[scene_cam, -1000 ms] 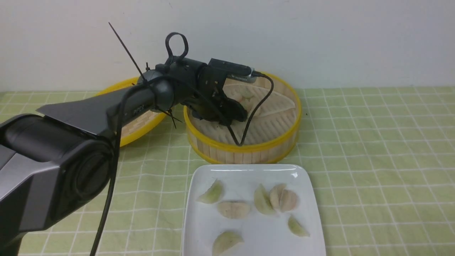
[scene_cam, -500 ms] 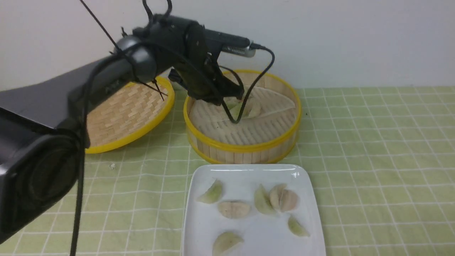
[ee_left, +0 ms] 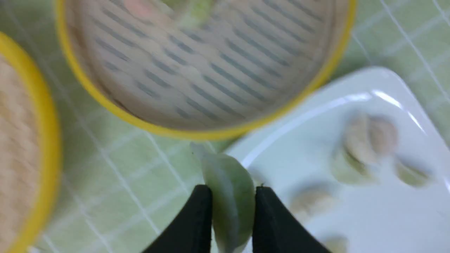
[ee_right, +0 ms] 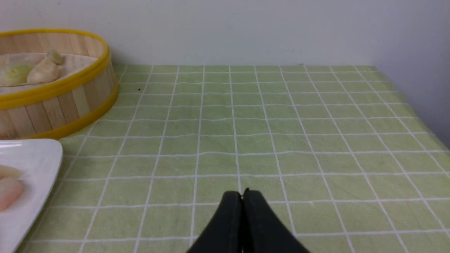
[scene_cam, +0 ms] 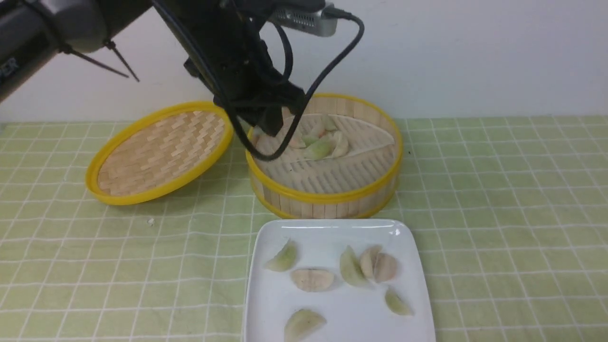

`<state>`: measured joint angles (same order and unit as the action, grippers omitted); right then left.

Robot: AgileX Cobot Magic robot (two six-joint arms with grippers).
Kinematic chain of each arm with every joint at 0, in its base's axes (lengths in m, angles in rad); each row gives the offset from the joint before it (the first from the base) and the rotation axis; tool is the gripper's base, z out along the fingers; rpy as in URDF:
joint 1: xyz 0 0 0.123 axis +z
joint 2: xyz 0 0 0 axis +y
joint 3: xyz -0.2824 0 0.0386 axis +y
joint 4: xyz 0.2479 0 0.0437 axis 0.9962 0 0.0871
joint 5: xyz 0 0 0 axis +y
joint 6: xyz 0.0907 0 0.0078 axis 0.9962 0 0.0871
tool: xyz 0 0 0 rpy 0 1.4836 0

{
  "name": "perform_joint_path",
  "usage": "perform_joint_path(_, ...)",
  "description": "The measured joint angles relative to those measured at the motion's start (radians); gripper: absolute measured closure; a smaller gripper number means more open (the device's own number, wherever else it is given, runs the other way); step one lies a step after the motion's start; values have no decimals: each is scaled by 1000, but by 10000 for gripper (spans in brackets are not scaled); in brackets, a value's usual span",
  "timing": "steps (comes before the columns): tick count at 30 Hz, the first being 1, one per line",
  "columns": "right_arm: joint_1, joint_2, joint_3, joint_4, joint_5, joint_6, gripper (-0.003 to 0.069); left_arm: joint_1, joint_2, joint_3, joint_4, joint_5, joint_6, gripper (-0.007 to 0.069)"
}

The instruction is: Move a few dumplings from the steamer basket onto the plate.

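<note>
Front view first, and there's one steamer basket [scene_cam: 323,194], one plate [scene_cam: 342,313] on the near side of it, and one woven lid [scene_cam: 156,152] tilted over to the basket's left. Count the dumplings on the plate [scene_cam: 312,280]: seven in sight, four green and three beige or pinkish, two of those beige ones pressed together! In the basket, a loose cluster [scene_cam: 319,148] of at least five; they overlap, so the exact number can't be told. One left gripper [scene_cam: 270,124] hangs above the basket's left part, a cable looping in front of it.

Over to the left wrist view, and it's a catch! Two dark fingers [ee_left: 202,207] are clamped on one green dumpling [ee_left: 228,200], held clear of the cloth [ee_left: 119,168]. Part of the basket shows, along with the plate and a strip of the lid. Several dumplings blur on the plate.

And the right wrist view: one right gripper [ee_right: 242,195], its two tips together, clenched on nothing, out over the checked cloth. The cut-off basket shows at least three dumplings, and two more peek in on the visible corner of the plate.
</note>
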<state>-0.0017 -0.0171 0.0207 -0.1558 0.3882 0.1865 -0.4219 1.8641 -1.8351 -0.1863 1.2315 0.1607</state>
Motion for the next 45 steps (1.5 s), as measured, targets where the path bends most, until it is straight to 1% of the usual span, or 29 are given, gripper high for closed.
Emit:
perform_joint_path(2,0,0,0,0,0,0,673,-7,-26,95,-19,0,0,501)
perform_joint_path(3,0,0,0,0,0,0,673,-18,-49,194,-23,0,1,501)
perform_joint_path(6,0,0,0,0,0,0,673,-53,-61,355,-27,-9,8,501)
perform_joint_path(9,0,0,0,0,0,0,673,-88,-53,490,-39,-110,9,501)
perform_joint_path(13,0,0,0,0,0,0,673,-102,-20,566,-45,-222,10,501)
perform_joint_path(17,0,0,0,0,0,0,673,-102,24,569,-47,-283,10,500)
perform_joint_path(18,0,0,0,0,0,0,673,-102,34,569,-51,-297,10,489)
perform_joint_path(19,0,0,0,0,0,0,673,-102,45,569,-57,-309,10,462)
perform_joint_path(20,0,0,0,0,0,0,673,-102,45,569,-57,-309,10,462)
perform_joint_path(23,0,0,0,0,0,0,673,-102,55,569,-75,-345,11,308)
perform_joint_path(24,0,0,0,0,0,0,673,-102,55,569,-77,-350,11,289)
perform_joint_path(25,0,0,0,0,0,0,673,-102,55,567,-78,-355,11,225)
perform_joint_path(28,0,0,0,0,0,0,673,-102,55,537,-75,-328,6,130)
perform_joint_path(30,0,0,0,0,0,0,673,-101,55,488,-68,-267,-9,109)
perform_joint_path(31,0,0,0,0,0,0,673,-100,54,465,-61,-237,-19,110)
perform_joint_path(32,0,0,0,0,0,0,673,-100,51,440,-51,-207,-30,120)
perform_joint_path(35,0,0,0,0,0,0,673,-99,9,364,5,-118,-68,221)
perform_joint_path(37,0,0,0,0,0,0,673,-99,-67,338,30,-84,-86,372)
perform_joint_path(39,0,0,0,0,0,0,673,-99,-141,337,37,-74,-90,472)
perform_joint_path(40,0,0,0,0,0,0,673,-99,-204,337,40,-62,-92,544)
perform_joint_path(41,0,0,0,0,0,0,673,-99,-258,337,41,-55,-94,586)
perform_joint_path(45,0,0,0,0,0,0,673,-99,-450,335,42,-60,-97,625)
